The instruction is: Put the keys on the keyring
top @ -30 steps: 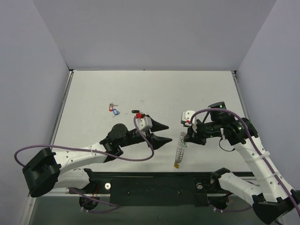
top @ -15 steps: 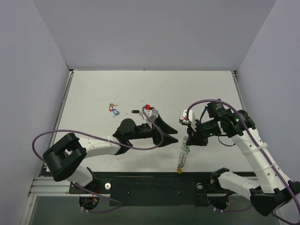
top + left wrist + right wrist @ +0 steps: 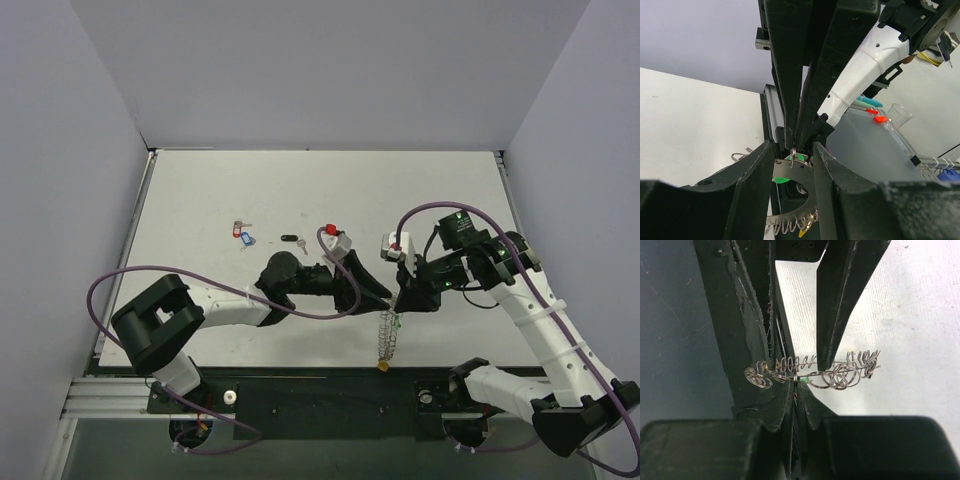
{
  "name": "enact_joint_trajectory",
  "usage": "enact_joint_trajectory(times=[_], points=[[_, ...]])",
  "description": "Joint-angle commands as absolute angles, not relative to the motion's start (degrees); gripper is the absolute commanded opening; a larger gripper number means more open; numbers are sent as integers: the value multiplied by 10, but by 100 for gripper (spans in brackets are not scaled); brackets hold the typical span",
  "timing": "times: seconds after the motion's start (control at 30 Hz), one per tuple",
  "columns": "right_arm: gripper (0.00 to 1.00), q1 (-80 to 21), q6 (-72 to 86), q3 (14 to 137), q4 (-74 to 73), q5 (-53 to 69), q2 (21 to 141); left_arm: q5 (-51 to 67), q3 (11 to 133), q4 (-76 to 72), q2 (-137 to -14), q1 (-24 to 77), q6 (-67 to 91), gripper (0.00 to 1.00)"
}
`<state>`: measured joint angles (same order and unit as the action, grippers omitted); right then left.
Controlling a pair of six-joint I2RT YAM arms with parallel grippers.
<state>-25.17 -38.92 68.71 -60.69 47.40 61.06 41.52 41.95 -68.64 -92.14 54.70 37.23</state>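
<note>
The keyring hangs in the air at the table's near middle, yellow tag at its lower end. My right gripper holds it from above, shut on one small loop. My left gripper comes in from the left; its jaws stand partly apart on either side of the keyring's flat band, and I cannot tell whether they touch it. A green tag hangs on the ring. Red- and blue-tagged keys and a black key lie on the table behind the left arm.
A black rail carrying the arm bases runs along the table's near edge, just below the hanging ring. Purple cables loop over both arms. Walls enclose the table on the left, right and back.
My left arm has reached right to the keyring and its jaws have narrowed around the band. The right gripper has shifted slightly while holding the ring.
</note>
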Motion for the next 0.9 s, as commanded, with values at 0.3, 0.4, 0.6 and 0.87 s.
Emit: enact_joint_trajectory(times=[0.3, 0.4, 0.6, 0.87], points=[[0, -245, -358, 708, -599, 513, 626, 438, 449, -609, -919, 559, 326, 45], [0, -244, -358, 706, -599, 512, 626, 439, 451, -604, -920, 561, 322, 42], [0, -244, -357, 698, -598, 514, 625, 445, 454, -602, -917, 561, 323, 36], [0, -244, -357, 695, -598, 511, 624, 454, 458, -607, -916, 561, 324, 19]])
